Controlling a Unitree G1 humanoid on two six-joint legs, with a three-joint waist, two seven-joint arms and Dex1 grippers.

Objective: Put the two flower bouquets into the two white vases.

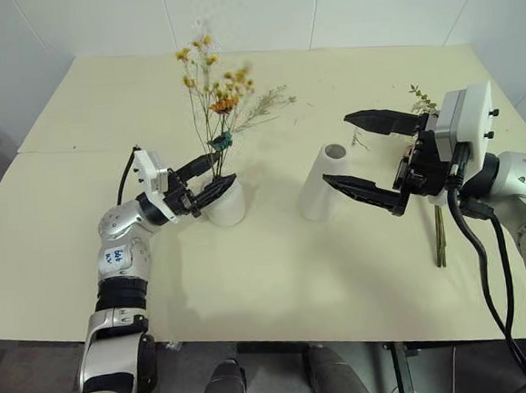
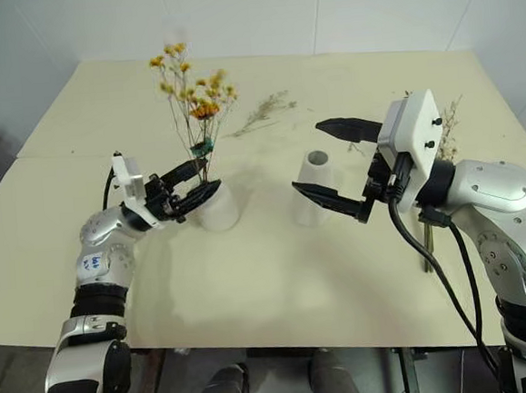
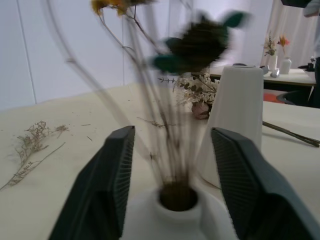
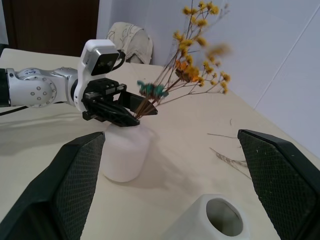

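We have the yellow-blossomed bouquet (image 1: pixel 211 91) standing with its stems down the hole of the squat white vase (image 1: pixel 225 202). Our left gripper (image 1: pixel 209 178) has its fingers apart on either side of the stems, probably to let them settle. Our right gripper (image 1: pixel 369 156) hangs spread wide by the tall cone vase (image 1: pixel 324 183); the bushier bouquet (image 1: pixel 436 210) lies on the table (image 1: pixel 278 277) behind it.

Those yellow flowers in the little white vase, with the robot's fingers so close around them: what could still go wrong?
The left gripper is open around the yellow bouquet's thin stems; pulling back carelessly might snag them or tip the short vase. The right gripper hangs open beside the tall vase and could knock it. The second bouquet still lies on the table.
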